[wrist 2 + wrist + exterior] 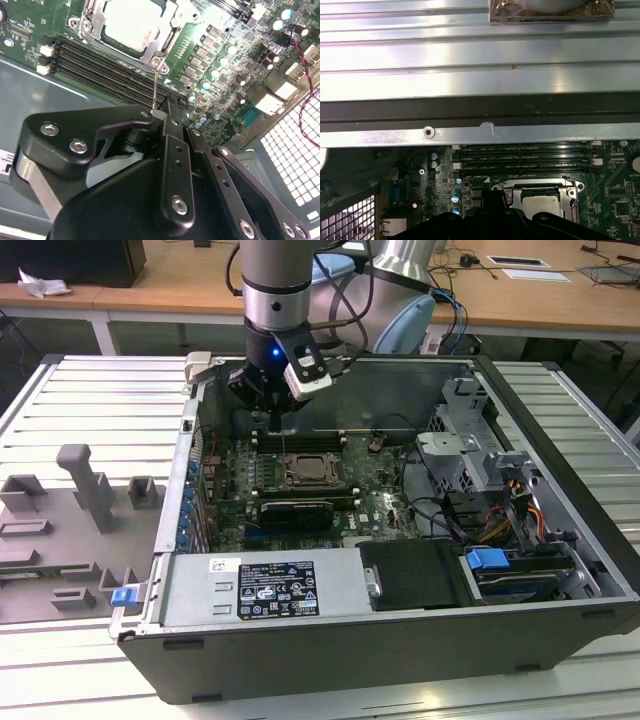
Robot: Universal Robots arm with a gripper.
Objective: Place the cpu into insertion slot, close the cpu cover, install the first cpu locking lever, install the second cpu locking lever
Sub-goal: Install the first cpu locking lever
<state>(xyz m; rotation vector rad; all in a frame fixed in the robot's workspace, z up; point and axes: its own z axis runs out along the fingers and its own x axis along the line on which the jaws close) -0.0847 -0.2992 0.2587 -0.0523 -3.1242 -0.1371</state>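
The pale cpu lies in the insertion slot on the green board. The silvery cpu cover is down around it, framing the chip. A thin metal locking lever stands up from the socket's corner and runs to my gripper, whose black fingers are shut on its upper end. In the exterior view the gripper hangs just behind the socket, with the lever below it. The first wrist view shows the cpu and cover beyond the gripper's dark body.
Long black memory slots run beside the socket, close under the gripper. The open case has a metal wall behind it, a drive cage on the exterior view's right and a card in front. Grey fixtures stand outside.
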